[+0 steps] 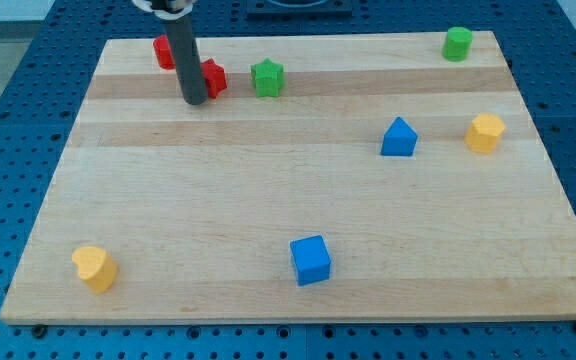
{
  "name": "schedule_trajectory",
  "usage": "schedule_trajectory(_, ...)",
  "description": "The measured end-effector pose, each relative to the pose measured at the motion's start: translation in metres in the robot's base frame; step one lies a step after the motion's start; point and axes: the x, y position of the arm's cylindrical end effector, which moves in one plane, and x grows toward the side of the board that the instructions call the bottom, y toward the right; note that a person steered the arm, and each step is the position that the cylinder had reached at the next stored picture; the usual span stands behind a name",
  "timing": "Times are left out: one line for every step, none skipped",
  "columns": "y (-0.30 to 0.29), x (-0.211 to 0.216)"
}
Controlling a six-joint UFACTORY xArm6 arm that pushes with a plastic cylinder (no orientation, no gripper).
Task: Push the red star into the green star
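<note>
**Red star a short shove from the green one**

Pale wooden board on a blue perforated bench carries everything. I have no pincer to spread or press together, only a dark rod, and my tip rests on the board touching the left side of the red star. That star sits just right of my tip, near the board's top edge. Further right of my tip, a small gap beyond the red star, stands the green star, roughly level with it.

Behind the rod, up and left of my tip, a second red block peeks out, its shape hidden. Well away to the right lie a green cylinder, a blue triangular block and a yellow block; far below my tip sit a blue cube and a yellow heart-like block.

Risk, as I judge it: my tip contacts the red star low on its side, so a push may spin it or slide it past the green star toward the top edge.
</note>
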Motion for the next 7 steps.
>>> schedule_trajectory(-0.030,-0.001)
schedule_trajectory(-0.034,-0.014)
schedule_trajectory(-0.018,-0.024)
schedule_trajectory(0.006,-0.030)
schedule_trajectory(0.028,-0.036)
schedule_trajectory(0.050,-0.045)
schedule_trajectory(0.074,-0.052)
